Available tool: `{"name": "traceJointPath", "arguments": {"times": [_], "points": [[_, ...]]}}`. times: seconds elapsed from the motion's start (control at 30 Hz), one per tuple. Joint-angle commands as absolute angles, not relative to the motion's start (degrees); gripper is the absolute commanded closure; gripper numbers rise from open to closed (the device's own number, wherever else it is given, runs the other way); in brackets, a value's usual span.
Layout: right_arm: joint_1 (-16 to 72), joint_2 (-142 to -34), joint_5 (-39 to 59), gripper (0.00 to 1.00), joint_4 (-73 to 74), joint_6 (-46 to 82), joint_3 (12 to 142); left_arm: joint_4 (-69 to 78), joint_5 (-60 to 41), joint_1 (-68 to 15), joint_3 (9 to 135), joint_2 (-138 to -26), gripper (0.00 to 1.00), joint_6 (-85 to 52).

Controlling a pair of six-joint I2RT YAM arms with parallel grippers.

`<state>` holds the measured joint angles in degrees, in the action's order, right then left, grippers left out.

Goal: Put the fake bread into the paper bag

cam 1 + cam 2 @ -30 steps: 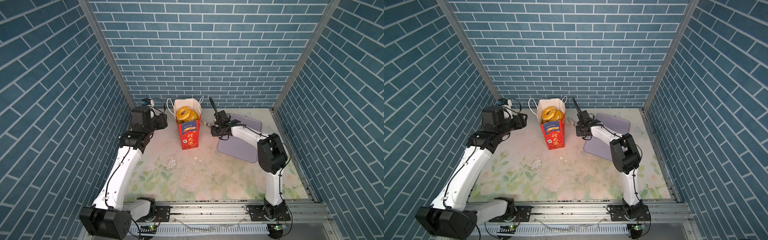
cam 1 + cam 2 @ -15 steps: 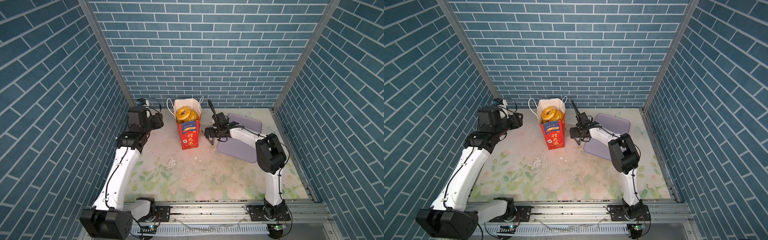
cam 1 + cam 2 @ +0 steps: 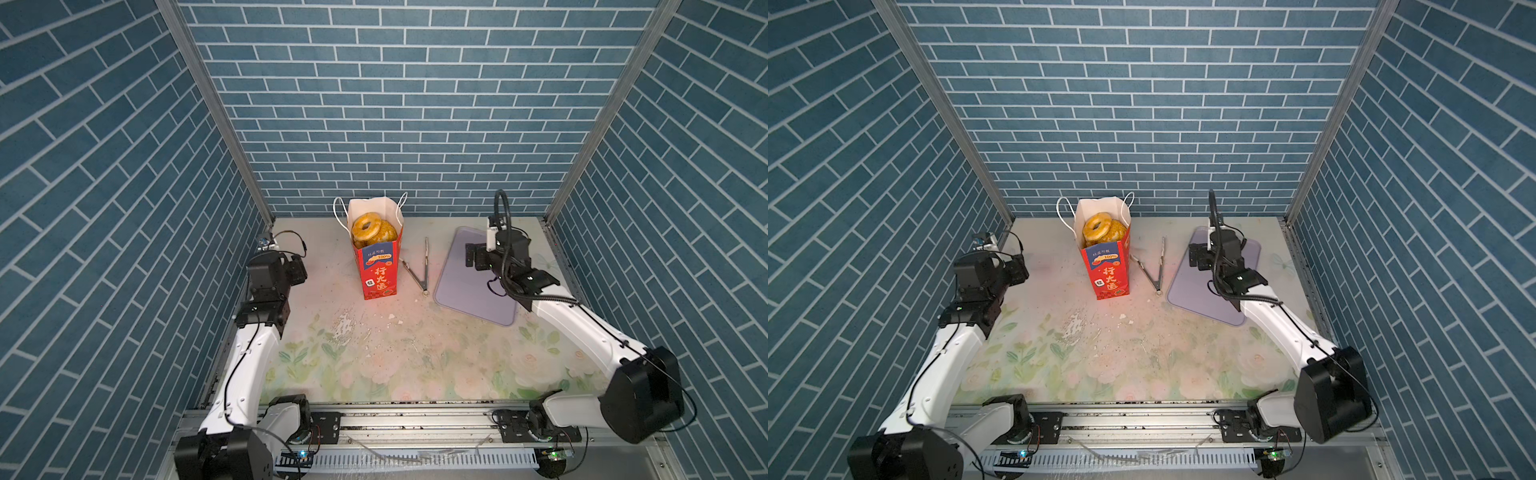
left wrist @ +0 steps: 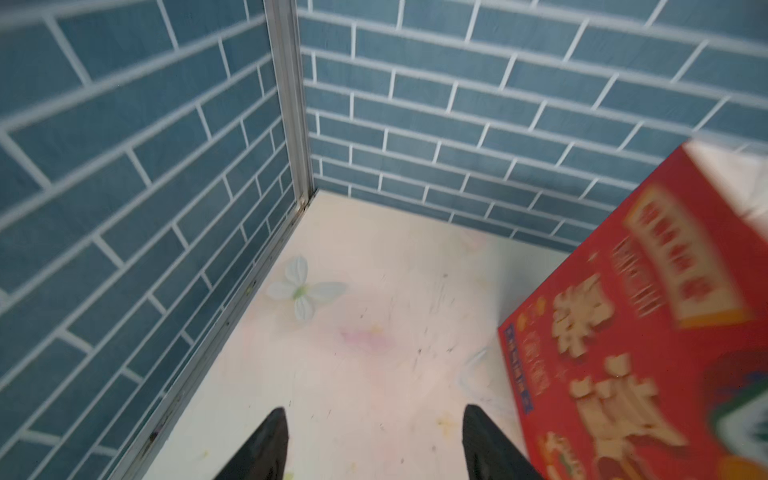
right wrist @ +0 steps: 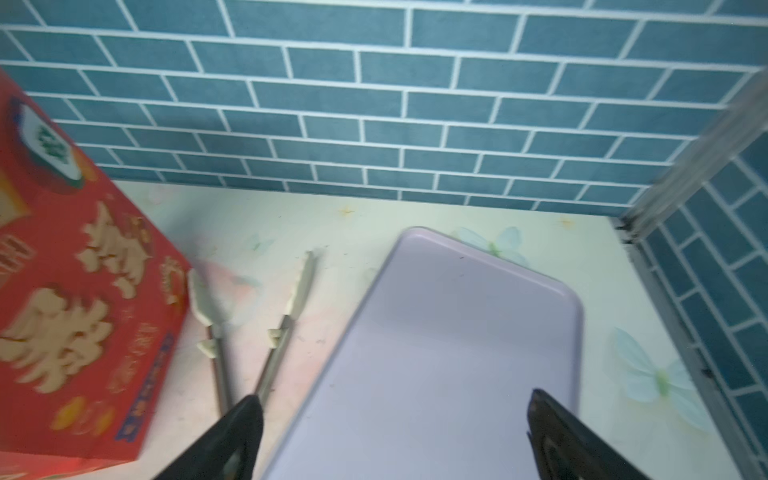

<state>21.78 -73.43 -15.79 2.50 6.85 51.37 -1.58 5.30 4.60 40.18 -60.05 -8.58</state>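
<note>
Fake bread filled the upright paper bag to its mouth; left gripper and right gripper showed jaws wide, empty.

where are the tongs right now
In both top views the tongs lie flat on the table near the back, between the paper bag and the lilac tray.

The white-and-black left arm is stretched up a top view's left side, its black left gripper parted, empty; the black right gripper is spread wide, empty.
</note>
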Motion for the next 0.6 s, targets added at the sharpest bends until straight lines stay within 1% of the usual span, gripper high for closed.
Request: {"name": "traceJointPath", "arguments": {"times": [0.0, 0.07, 0.13, 0.2, 0.23, 0.27, 0.3, 0.33, 0.37, 0.4, 0.47, 0.5, 0.57], "points": [[16.1, -71.9, -22.9, 0.01, 15.0, 1.2, 38.8, 13.7, 15.0, 3.4, 32.2, -61.5, 0.29, -5.8], [14.1, -70.7, -23.8, 0.01, 21.7, -1.3, 31.3, 14.7, 19.8, 2.3, 29.5, -62.8, 0.29, -5.9], [11.4, -72.1, -22.8, 0.01, 32.3, 0.1, 24.1, 21.0, 22.4, 1.0, 26.1, -64.0, 0.28, -5.4], [9.3, -76.4, -21.8, 0.01, 41.8, 0.9, 20.2, 28.7, 21.6, 0.5, 23.7, -66.9, 0.28, -4.8], [8.8, -78.2, -22.6, 0.01, 45.2, -0.9, 20.1, 31.6, 21.4, 0.0, 23.2, -68.7, 0.28, -4.1], [8.5, -78.8, -20.5, 0.01, 45.8, -1.9, 20.0, 33.9, 21.3, -0.2, 22.7, -70.1, 0.28, -3.5], [7.7, -80.7, -17.9, 0.01, 51.7, -3.8, 18.6, 35.7, 20.7, -0.3, 22.4, -71.7, 0.28, -4.3], [7.3, -82.4, -18.8, 0.01, 54.8, -2.9, 17.7, 37.9, 19.3, -0.5, 22.2, -73.7, 0.28, -3.4], [5.9, -84.4, -16.6, 0.01, 58.9, -1.9, 16.2, 39.1, 19.5, -1.2, 22.0, -75.3, 0.28, -2.8], [4.8, -86.3, -15.2, 0.01, 65.8, -1.3, 13.6, 42.6, 20.0, -2.2, 21.0, -77.3, 0.28, -1.7], [2.7, -90.4, -11.0, 0.01, 74.5, 0.0, 10.7, 51.2, 20.4, -4.1, 18.5, -81.6, 0.28, 0.6], [2.8, -92.4, -12.0, 0.01, 78.9, -0.7, 10.5, 56.9, 20.7, -5.6, 17.4, -84.5, 0.28, 2.7], [2.7, -88.4, -10.9, 0.01, 67.0, 0.0, 13.5, 61.8, 20.4, -8.3, 17.2, -89.1, 0.27, 6.8]]}}
